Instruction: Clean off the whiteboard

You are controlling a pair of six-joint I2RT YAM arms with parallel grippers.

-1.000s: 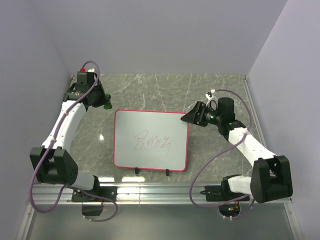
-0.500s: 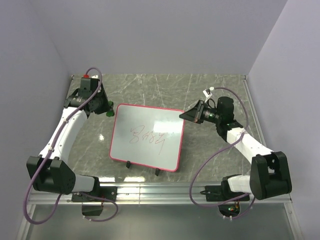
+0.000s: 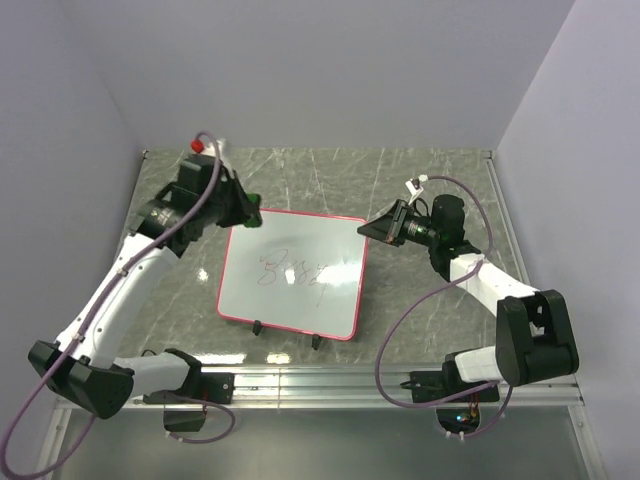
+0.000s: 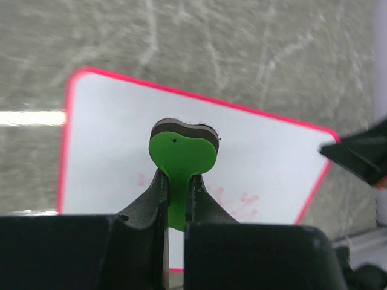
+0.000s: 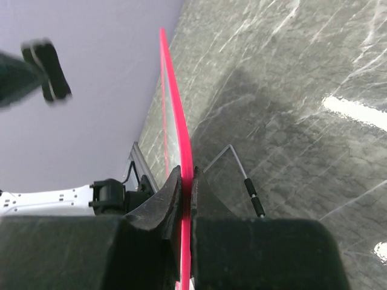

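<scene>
Left jaws pinch eraser (image 4: 183, 158) at whiteboard (image 3: 290, 305) far-left corner | right jaws clamp right edge

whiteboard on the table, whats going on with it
The right gripper is shut on the red edge of the whiteboard at its far right corner. The left gripper holds a green eraser over the board's far left part; it is not touching the board. Red scribbles sit in the middle, not yet wiped.
</scene>
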